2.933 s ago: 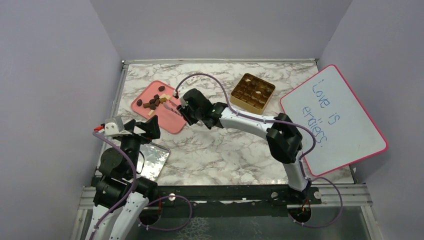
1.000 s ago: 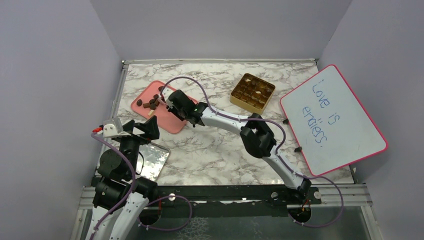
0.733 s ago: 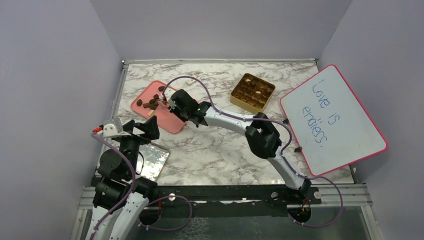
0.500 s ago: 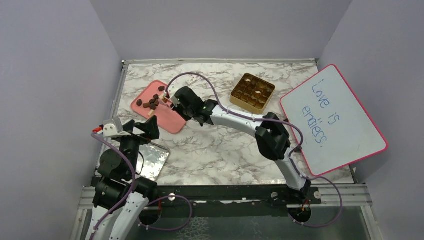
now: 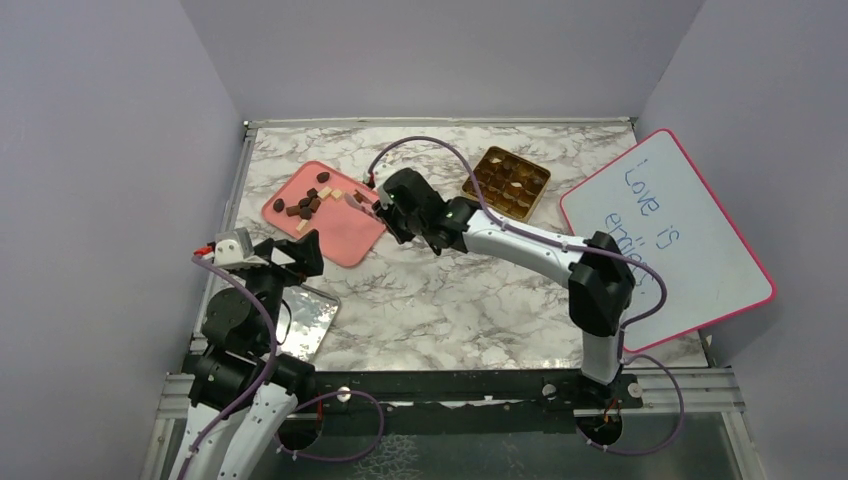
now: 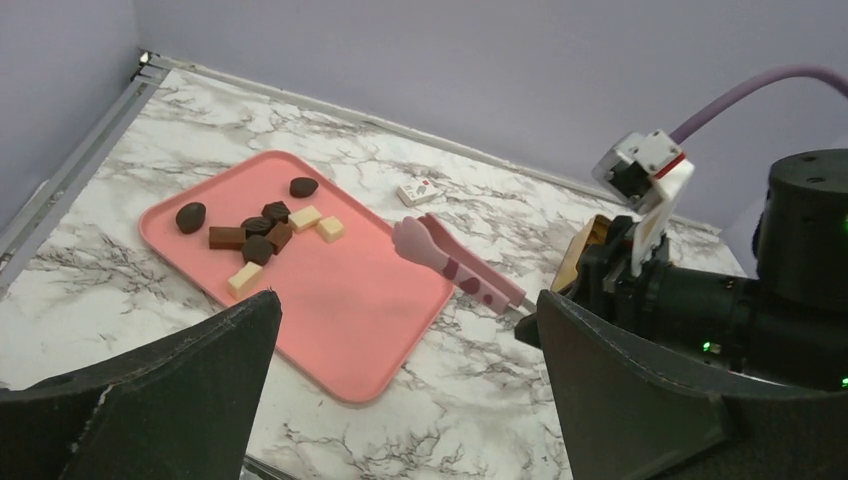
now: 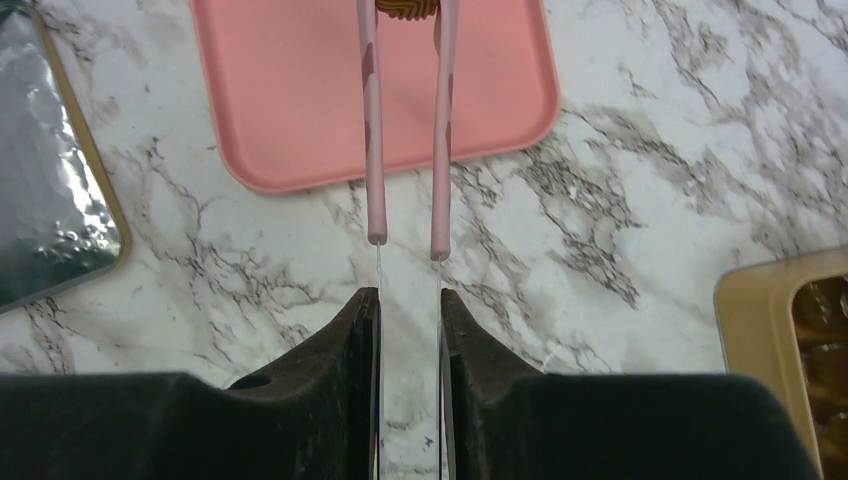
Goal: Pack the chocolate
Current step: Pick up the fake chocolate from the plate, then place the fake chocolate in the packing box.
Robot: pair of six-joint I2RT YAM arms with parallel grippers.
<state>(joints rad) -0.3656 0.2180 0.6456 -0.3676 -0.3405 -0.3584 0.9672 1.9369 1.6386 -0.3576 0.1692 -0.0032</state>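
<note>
Open marble [image 5: 440, 300] between pink tray [image 5: 345, 238] and gold box [image 5: 497, 210], right end effector [image 7: 409, 300] seemingly within that gap, tweezers over the tray's right part.

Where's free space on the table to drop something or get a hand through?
Biggest bare marble: near centre, bordered by pink tray, foil sheet and whiteboard. Tray's near-right half is also bare. Crowded: chocolate clustered on the tray's far-left part; right tool fills the gap between tray and gold box.

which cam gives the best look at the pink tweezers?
Left wrist: pink tweezers seen nearly whole, side-on, tips included. Right wrist shows only the two prongs from behind, tips cropped at the frame edge. Top external: just a tiny pink sliver.
</note>
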